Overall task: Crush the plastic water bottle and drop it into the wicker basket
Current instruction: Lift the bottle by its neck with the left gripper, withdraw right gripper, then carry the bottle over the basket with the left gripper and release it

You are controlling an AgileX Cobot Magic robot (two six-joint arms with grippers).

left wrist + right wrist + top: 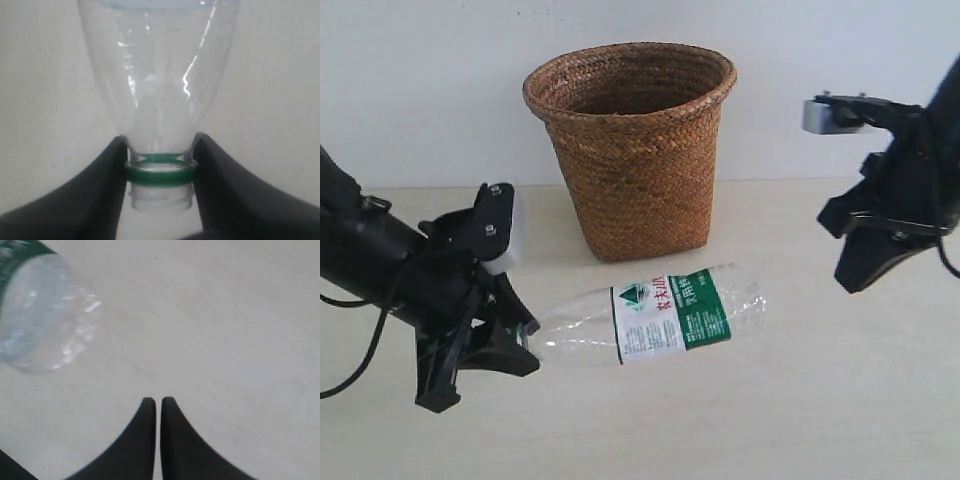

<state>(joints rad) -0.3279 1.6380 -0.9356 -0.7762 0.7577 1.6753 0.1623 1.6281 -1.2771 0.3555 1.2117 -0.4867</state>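
The plastic water bottle (655,313) lies nearly level just above the table, clear with a white-and-green label, its base pointing right. My left gripper (520,335) is shut on its neck; in the left wrist view both black fingers (102,190) press against the green neck ring (161,175) of the uncapped bottle (157,75). My right gripper (865,275) hangs at the right, above the table and apart from the bottle's base (42,315), its jaws shut on nothing (158,401). The wicker basket (632,145) stands upright behind the bottle.
A pale wooden table (770,420) runs under everything, with a white wall behind. The basket stands at the table's back middle. A grey camera block (830,115) sits on the right arm.
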